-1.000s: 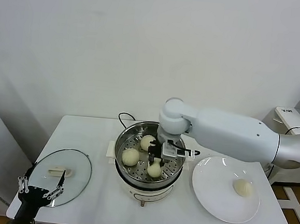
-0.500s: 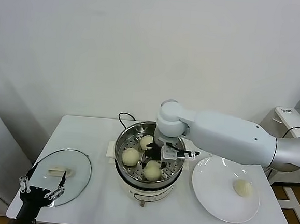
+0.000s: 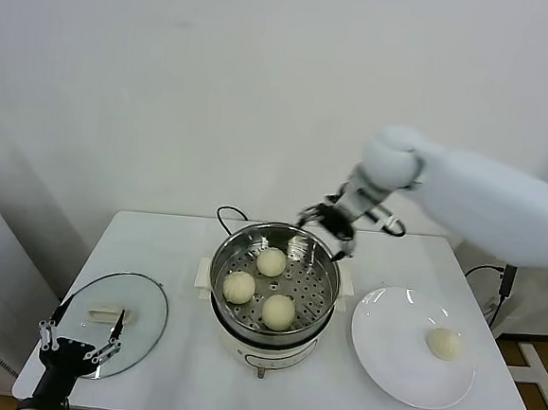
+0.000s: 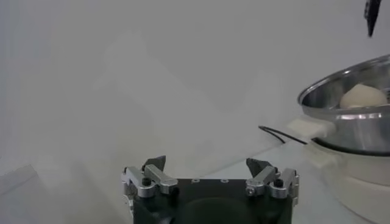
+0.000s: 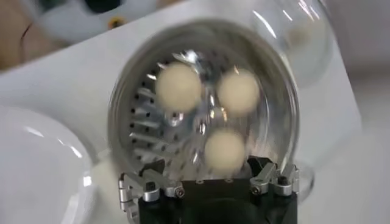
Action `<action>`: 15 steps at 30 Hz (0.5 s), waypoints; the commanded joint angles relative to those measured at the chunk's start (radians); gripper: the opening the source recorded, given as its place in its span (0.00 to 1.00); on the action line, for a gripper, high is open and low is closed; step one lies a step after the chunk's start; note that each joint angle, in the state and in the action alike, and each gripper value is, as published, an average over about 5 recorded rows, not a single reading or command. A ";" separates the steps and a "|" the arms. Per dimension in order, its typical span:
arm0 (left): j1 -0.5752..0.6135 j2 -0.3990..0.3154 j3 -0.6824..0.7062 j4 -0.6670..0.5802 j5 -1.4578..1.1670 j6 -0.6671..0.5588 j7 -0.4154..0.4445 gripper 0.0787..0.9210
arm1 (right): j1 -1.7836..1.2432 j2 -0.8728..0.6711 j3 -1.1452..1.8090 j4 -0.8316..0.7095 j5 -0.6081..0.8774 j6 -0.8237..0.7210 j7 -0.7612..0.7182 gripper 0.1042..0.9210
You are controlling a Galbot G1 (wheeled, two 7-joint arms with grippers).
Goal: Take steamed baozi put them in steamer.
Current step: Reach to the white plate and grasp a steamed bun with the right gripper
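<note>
The right gripper [image 3: 327, 224] hangs in the air above the far right rim of the steamer [image 3: 224, 258], its fingers spread wide with nothing between them; the right wrist view looks straight down past those empty fingers into the pot. From that gripper outward, three steamed baozi [image 3: 271, 261] lie below and toward the robot on the perforated tray [image 3: 310, 289], one near the back, one at the left, one at the front, apart from one another. The relation that matters for the next move lies the other way: the last baozi [image 3: 444, 344] rests alone on the white plate [image 3: 385, 366], to the right of the steamer and nearer the robot than the gripper is, so the reach would have to go right, forward toward the robot's body, and down. The bun is round, with no long axis, so the closing direction of the fingers should matter little. The right arm is plainly the nearer one. The left gripper [image 3: 77, 348] is parked in the air at the front left corner of the table [image 3: 176, 368], fingers also wide apart and empty, just beside the glass lid [image 3: 143, 299], with the whole steamer between it and the plate. The tray seems to have free room on its right side for the fourth bun.
</note>
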 commanded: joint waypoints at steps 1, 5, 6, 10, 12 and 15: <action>-0.007 0.002 0.005 -0.006 0.001 0.006 -0.002 0.88 | -0.150 -0.301 0.062 -0.154 -0.083 -0.174 -0.039 0.88; -0.003 0.008 0.006 -0.011 0.000 0.006 -0.002 0.88 | -0.396 -0.345 0.203 -0.135 -0.235 -0.154 -0.019 0.88; -0.001 0.010 0.006 -0.011 -0.001 0.006 -0.002 0.88 | -0.431 -0.350 0.215 -0.136 -0.246 -0.154 -0.008 0.88; 0.001 0.012 0.010 -0.011 0.002 0.007 -0.002 0.88 | -0.509 -0.351 0.221 -0.148 -0.269 -0.157 0.033 0.88; 0.002 0.011 0.013 -0.010 0.004 0.006 -0.001 0.88 | -0.544 -0.342 0.238 -0.159 -0.292 -0.153 0.046 0.88; 0.006 0.009 0.015 -0.007 0.005 0.004 -0.001 0.88 | -0.593 -0.319 0.274 -0.180 -0.313 -0.154 0.059 0.88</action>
